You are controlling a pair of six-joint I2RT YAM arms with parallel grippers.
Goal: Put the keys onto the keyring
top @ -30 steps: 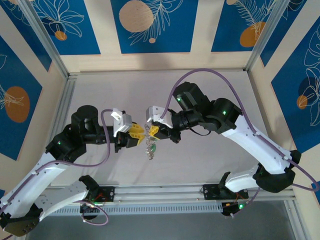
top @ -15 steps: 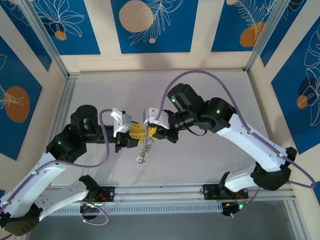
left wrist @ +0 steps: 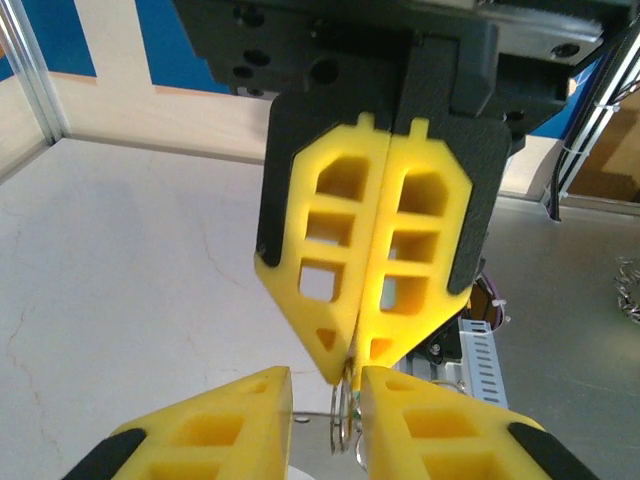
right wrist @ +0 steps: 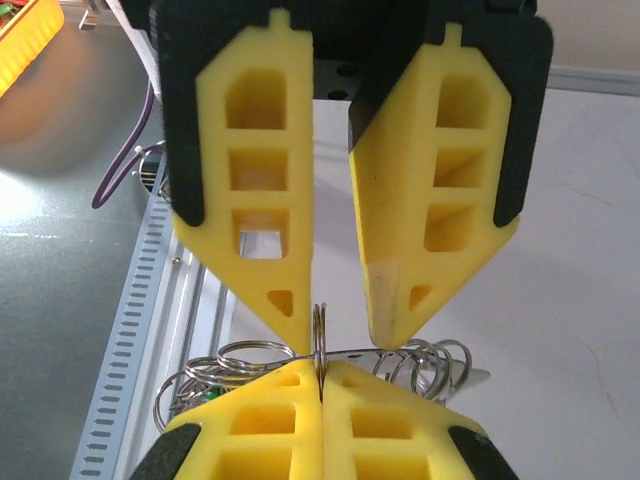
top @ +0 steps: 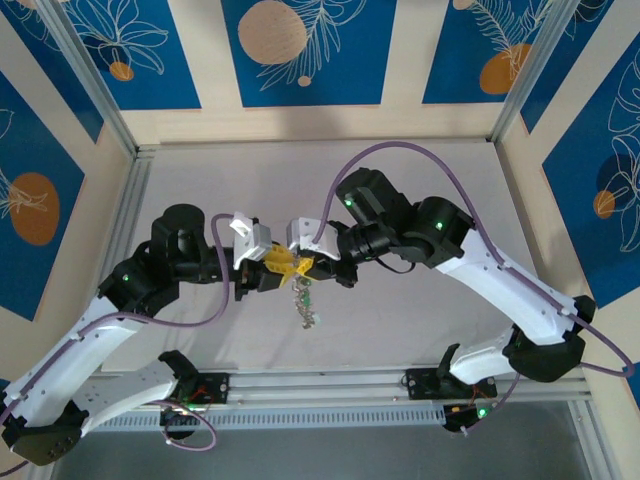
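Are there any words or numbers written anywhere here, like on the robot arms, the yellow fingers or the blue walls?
No text can be read anywhere.
blue wall panels: only white leaf drawings and orange circles, no words.
yellow fingers: plain, nothing printed.
keys and keyring: too small to show any stamp.

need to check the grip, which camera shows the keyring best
The right wrist view: the keyring stands edge-on, pinched in the shut right gripper, between the left gripper's parted fingers. The left wrist view catches a sliver of its wire below the shut fingers. The top view shows a tiny dangling cluster of keys.
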